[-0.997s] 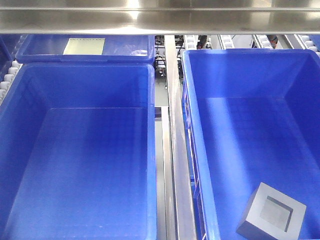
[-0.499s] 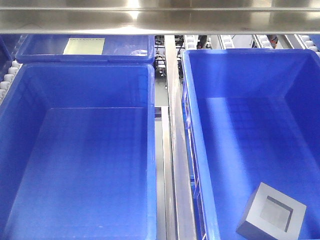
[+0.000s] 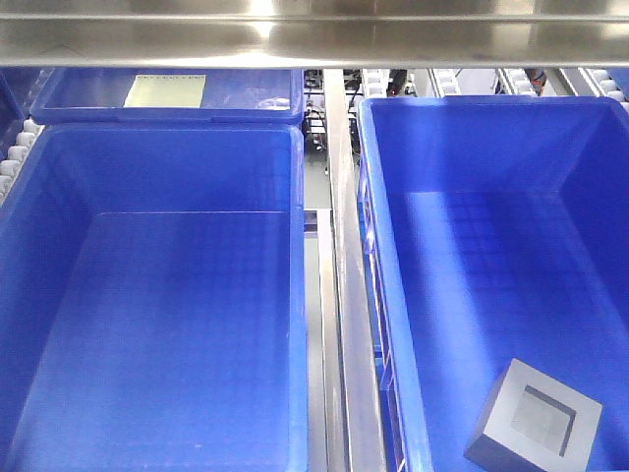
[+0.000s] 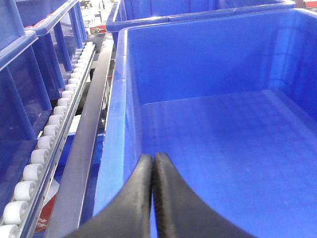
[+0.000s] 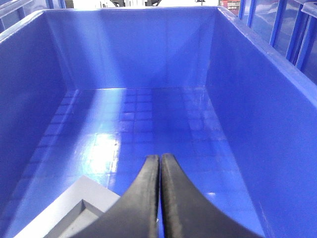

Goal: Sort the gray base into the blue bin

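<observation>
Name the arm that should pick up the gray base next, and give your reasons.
Right, probably. The right gripper hangs over the bin holding the gray base, which lies just below-left of its closed fingertips. The left gripper, also closed, hangs over the other, empty bin.

Pretty clearly a warehouse or factory sorting line, not anybody's home. Big blue bins (image 3: 157,295) sit side by side in metal racking, with a steel rail (image 3: 344,246) running between them and a shiny steel beam (image 3: 314,34) across the top of the frame. At the left of the wrist view there's a track of white conveyor rollers (image 4: 44,148), flow-rack style.
</observation>
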Controlling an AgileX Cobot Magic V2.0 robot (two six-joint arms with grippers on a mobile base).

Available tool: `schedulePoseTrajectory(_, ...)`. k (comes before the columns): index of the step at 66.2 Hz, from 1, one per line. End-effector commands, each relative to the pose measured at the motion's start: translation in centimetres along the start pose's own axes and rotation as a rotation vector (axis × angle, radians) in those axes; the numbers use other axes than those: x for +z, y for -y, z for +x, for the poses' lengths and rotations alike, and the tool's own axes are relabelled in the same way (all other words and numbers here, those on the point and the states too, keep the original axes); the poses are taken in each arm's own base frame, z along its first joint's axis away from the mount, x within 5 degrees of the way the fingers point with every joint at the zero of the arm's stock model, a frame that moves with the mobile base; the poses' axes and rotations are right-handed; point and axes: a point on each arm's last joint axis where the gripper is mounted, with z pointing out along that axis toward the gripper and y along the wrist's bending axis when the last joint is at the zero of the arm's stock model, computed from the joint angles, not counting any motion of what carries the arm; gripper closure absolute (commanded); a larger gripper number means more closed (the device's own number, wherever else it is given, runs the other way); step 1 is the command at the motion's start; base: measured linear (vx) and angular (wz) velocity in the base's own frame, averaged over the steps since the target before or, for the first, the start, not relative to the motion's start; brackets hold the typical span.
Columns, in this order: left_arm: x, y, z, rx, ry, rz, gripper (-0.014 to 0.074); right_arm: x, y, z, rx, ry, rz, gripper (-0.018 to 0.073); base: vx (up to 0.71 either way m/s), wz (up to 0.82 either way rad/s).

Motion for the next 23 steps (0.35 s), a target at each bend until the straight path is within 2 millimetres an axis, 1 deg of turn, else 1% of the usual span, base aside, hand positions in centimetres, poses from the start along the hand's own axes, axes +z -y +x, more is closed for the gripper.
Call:
schedulePoseTrajectory(1,-0.29,-0.03,-1.38,-0.01,0.104,-0.002,0.0603,0.16,0.02,-0.16,-0.016,0.023,0.003,0.0564,0.0,0.0)
schedulePoseTrajectory(23,-0.29,-0.03,-1.38,-0.01,0.104,-0.002,0.0603,0.16,0.02,-0.16,-0.016,0.023,0.003,0.0564,0.0,0.0)
